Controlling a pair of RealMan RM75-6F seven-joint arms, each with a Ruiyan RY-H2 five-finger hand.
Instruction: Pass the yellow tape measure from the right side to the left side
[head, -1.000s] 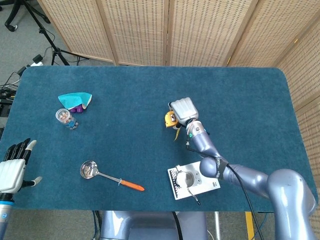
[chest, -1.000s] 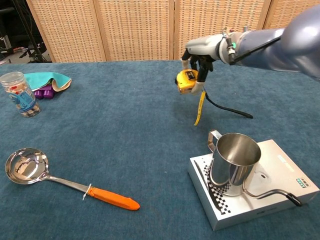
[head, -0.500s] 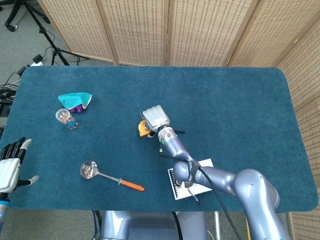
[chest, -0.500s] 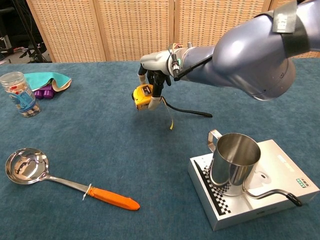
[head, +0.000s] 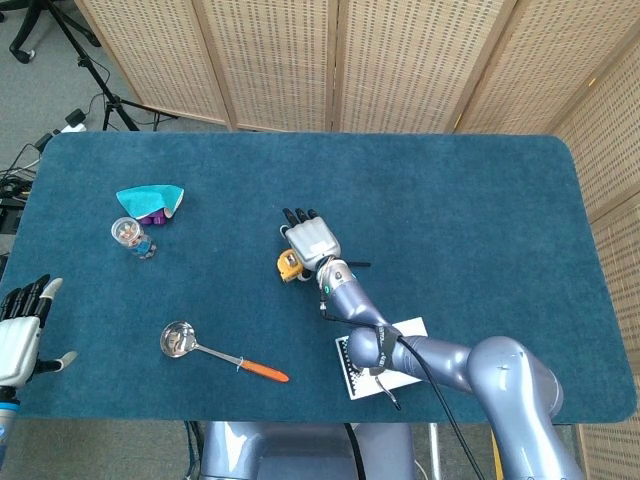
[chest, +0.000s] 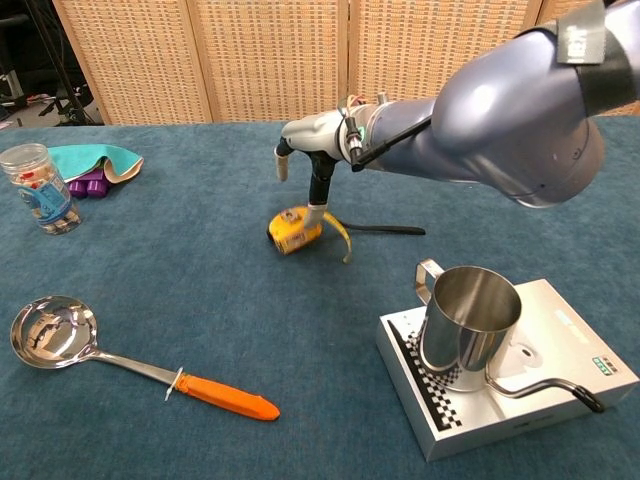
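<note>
The yellow tape measure (chest: 294, 230) lies on the tabletop (chest: 300, 330) at the chest view's centre, its tape curling out to the right. The right robot hand (chest: 312, 150) hovers above it, released, one finger possibly touching the case (hard to tell). The left robot hand (head: 20, 335) waits released at the head view's lower left. Best lift the right robot hand straight up, clear of the loose tape.

No legible text, brand or number anywhere. Only a faint pale marking on the dark band of the right arm (chest: 585, 40), far too cropped to read.
</note>
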